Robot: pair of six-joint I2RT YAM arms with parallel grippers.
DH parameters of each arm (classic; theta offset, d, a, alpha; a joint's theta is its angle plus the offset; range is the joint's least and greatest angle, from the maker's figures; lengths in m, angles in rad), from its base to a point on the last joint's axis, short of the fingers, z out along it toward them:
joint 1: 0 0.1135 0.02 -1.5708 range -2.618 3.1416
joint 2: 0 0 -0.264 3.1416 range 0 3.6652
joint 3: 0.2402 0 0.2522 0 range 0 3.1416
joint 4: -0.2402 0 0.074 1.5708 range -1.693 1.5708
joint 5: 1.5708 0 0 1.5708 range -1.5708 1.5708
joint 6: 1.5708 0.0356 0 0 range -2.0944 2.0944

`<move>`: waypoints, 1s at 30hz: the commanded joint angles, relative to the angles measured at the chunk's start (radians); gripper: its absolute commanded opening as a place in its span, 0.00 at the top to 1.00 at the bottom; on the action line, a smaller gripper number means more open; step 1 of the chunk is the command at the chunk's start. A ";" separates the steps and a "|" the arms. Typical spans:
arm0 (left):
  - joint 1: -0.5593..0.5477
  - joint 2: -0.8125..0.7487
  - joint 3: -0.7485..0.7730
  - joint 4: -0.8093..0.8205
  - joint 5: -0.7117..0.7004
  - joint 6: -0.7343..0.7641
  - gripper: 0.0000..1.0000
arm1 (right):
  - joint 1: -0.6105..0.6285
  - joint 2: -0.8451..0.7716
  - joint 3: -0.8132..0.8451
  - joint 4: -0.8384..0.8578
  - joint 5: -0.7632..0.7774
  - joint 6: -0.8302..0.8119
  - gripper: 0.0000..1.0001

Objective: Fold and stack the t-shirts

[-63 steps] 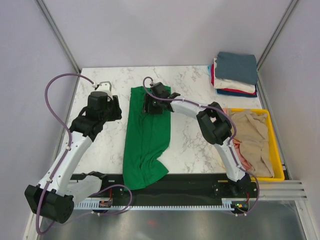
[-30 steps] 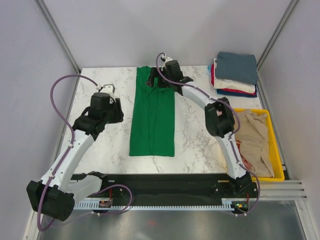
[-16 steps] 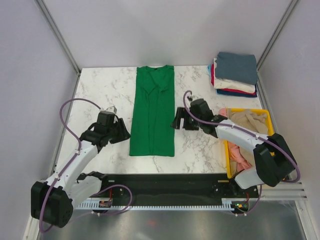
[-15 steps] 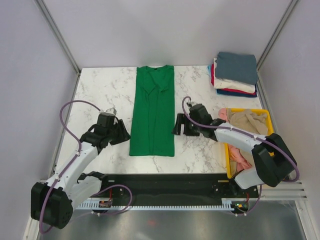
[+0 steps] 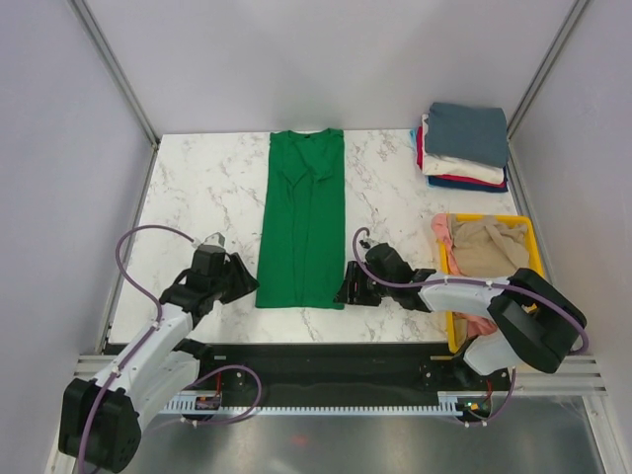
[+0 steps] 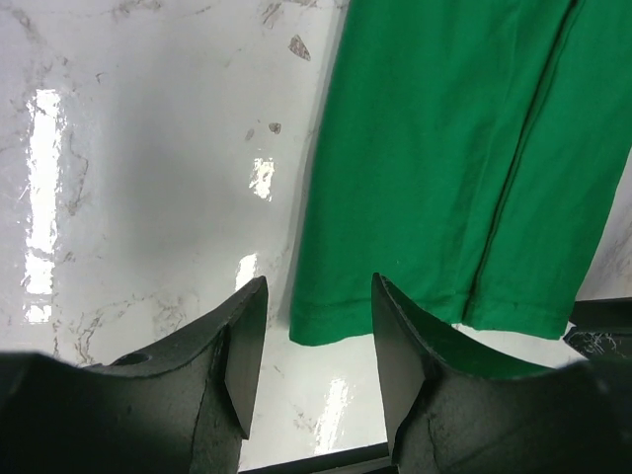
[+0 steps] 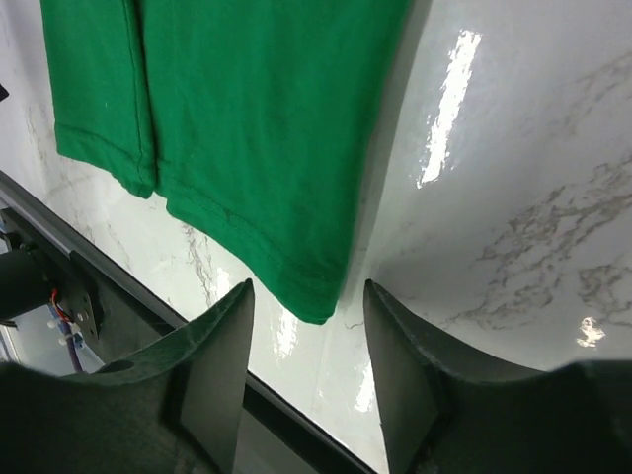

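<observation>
Left tool point(image 5: 240, 280) and right tool point(image 5: 347, 289) — both spread, empty — flank the green t-shirt point(image 5: 303, 222) at its hem.

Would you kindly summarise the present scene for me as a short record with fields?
green t-shirt: folded lengthwise into a narrow strip, flat on the table, collar at the far edge
left gripper: open, near-left hem corner between its fingers
right gripper: open, near-right hem corner between its fingers
folded stack: far right corner, slate blue on top
yellow bin: right side, holds crumpled shirts, beige and pink
</observation>
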 commanded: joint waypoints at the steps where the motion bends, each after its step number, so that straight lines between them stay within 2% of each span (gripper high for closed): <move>1: -0.003 -0.029 -0.026 0.057 0.012 -0.049 0.46 | 0.024 0.035 -0.057 0.066 0.011 0.056 0.44; 2: -0.003 -0.028 -0.032 0.064 0.015 -0.049 0.46 | 0.027 0.048 -0.058 0.073 0.009 0.054 0.50; 4: -0.003 -0.011 -0.046 0.080 0.025 -0.051 0.46 | 0.027 0.059 -0.058 0.072 0.008 0.051 0.54; 5: -0.003 -0.005 -0.052 0.087 0.033 -0.051 0.47 | 0.027 0.062 -0.058 0.070 0.009 0.051 0.60; 11: -0.006 0.000 -0.080 0.125 0.079 -0.040 0.49 | 0.029 0.082 -0.061 0.066 0.024 0.046 0.74; 17: -0.018 0.012 -0.086 0.131 0.105 -0.042 0.52 | 0.027 0.111 -0.044 0.058 0.021 0.033 0.83; 30: -0.084 0.074 -0.086 0.100 0.062 -0.092 0.62 | 0.017 0.117 -0.006 -0.008 0.038 -0.007 0.89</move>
